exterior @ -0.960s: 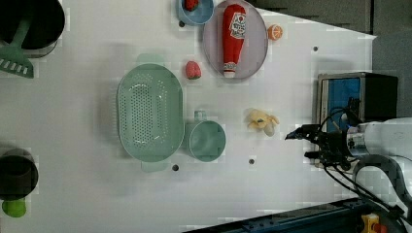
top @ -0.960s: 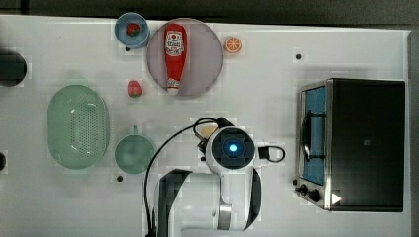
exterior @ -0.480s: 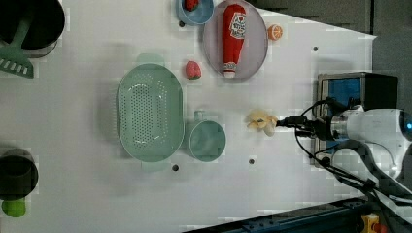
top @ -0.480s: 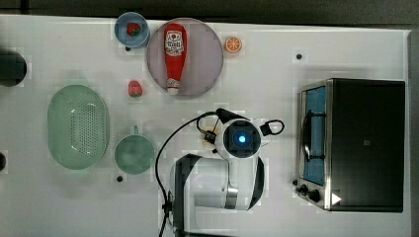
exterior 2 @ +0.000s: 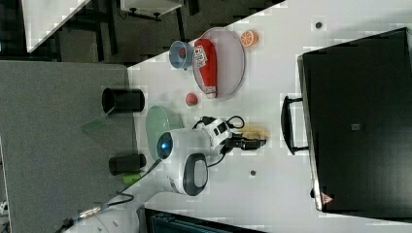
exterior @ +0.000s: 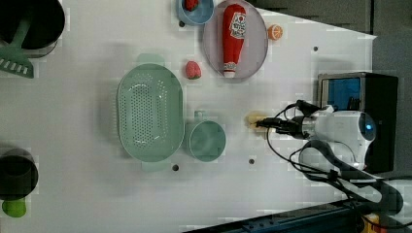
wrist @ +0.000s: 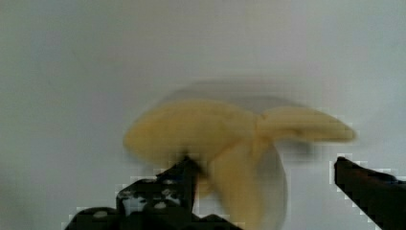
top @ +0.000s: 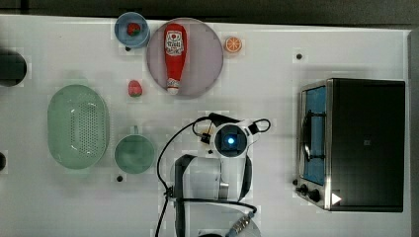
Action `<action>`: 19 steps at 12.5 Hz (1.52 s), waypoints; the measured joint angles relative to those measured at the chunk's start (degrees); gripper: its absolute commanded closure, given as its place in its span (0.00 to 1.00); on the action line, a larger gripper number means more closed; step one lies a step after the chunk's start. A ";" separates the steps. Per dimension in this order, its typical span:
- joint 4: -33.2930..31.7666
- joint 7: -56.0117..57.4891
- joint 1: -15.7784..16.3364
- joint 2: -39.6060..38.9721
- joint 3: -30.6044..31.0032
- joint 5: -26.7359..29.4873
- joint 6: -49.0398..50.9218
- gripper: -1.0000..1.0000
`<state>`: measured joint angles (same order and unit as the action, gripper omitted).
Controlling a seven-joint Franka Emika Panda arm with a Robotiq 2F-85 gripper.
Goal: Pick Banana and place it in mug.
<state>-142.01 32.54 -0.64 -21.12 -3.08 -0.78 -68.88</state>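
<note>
The banana [wrist: 230,143], a pale yellow peeled toy with splayed lobes, lies flat on the white tabletop [top: 276,54] right under the gripper [wrist: 265,184]. In the wrist view the fingers [wrist: 163,196] stand wide apart, one dark tip overlapping the lower edge of the fruit's thick lobe, the other clear of it beyond the thin lobe; nothing is clamped. In the left view the banana [exterior: 254,119] peeks out at the black fingertips, at about 3 o'clock from the mug [exterior: 207,141] and near it. In the right view the banana [exterior 2: 255,132] sits just above the gripper [exterior 2: 250,142].

Against the earlier left view, the arm has come down towards the tabletop: a second ago the gripper stood well above the fruit, and now its tips are at the fruit. The banana, the mug and the other things lie where they were.

In the top view the teal mug [top: 134,154] stands just beside the green colander [top: 78,126], at its 4 o'clock. A ketchup bottle [top: 175,55] lies on a round plate [top: 205,54], with a blue bowl [top: 131,29] at the plate's 10 o'clock, an orange slice [top: 233,44] at 2 o'clock and a strawberry [top: 134,88] at 8 o'clock. A black toaster oven [top: 363,143] occupies the tabletop's 3 o'clock edge. The right view shows dark floor and a grey mat beyond the tabletop.
</note>
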 measured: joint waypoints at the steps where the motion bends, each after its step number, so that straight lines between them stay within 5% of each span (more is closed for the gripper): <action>1: -0.67 -0.03 0.03 -0.59 0.44 -0.10 -0.34 0.00; 2: -1.34 -0.03 0.04 -0.78 0.86 0.51 -0.90 0.04; 8: -0.78 0.22 0.13 1.09 1.58 -0.43 -1.29 0.72; 13: 0.56 0.87 0.45 4.88 1.40 1.20 1.23 0.73; 16: -1.68 0.87 -0.48 16.24 0.61 0.37 13.37 0.73; 19: 3.02 0.87 -0.86 27.41 0.86 -0.39 26.97 0.73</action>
<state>-138.99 33.40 -1.50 6.29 -2.21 -1.17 -41.91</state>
